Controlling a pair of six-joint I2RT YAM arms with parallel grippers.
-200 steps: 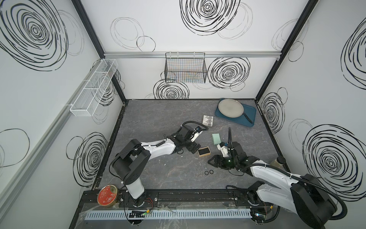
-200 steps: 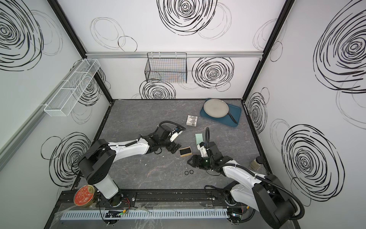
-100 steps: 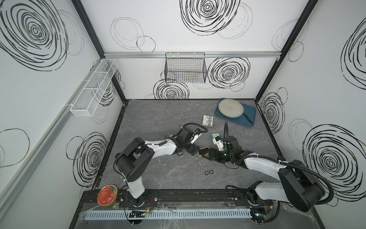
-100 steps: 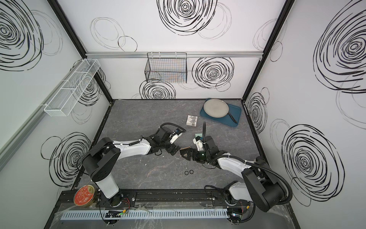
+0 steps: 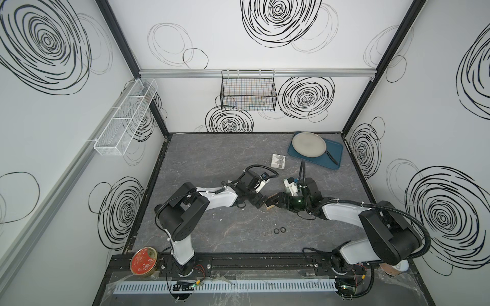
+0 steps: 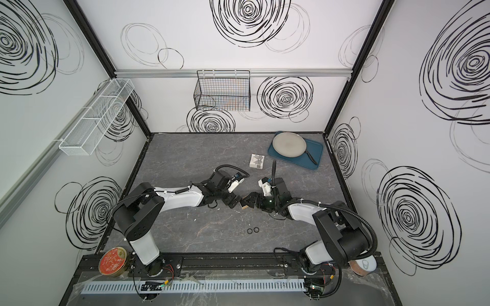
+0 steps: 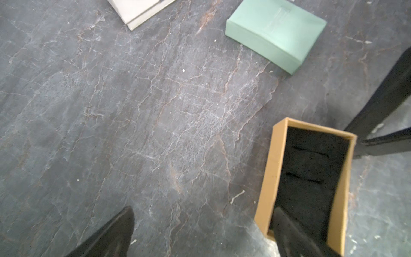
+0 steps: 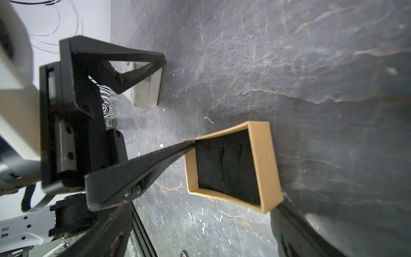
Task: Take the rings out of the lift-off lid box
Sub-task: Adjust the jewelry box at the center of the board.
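The lift-off lid box [image 5: 270, 206] [image 6: 245, 205] [image 7: 274, 169] [image 8: 263, 160] is tan card with a black foam lining, open at mid-table. No ring shows in its foam slits. Its pale green lid [image 7: 275, 33] lies apart on the table. Several rings [image 5: 276, 231] [image 6: 249, 231] lie in a row nearer the front edge, two black, the others pale; one ring [image 8: 184, 253] shows in the right wrist view. My left gripper [image 5: 258, 202] [image 7: 204, 233] is open, one fingertip [image 8: 189, 145] inside the box at a corner. My right gripper [image 5: 278, 202] [image 8: 200, 240] is open at the box's other side, holding nothing.
A white patterned box [image 5: 278, 161] sits behind the arms. At the back right, a blue tray [image 5: 332, 155] carries a grey pan [image 5: 309, 144]. A red tin [image 5: 144, 262] stands at the front left on the rail.
My right gripper has swung from beside the rings back up to the tan box and opened wider. The left gripper has stayed at the box.
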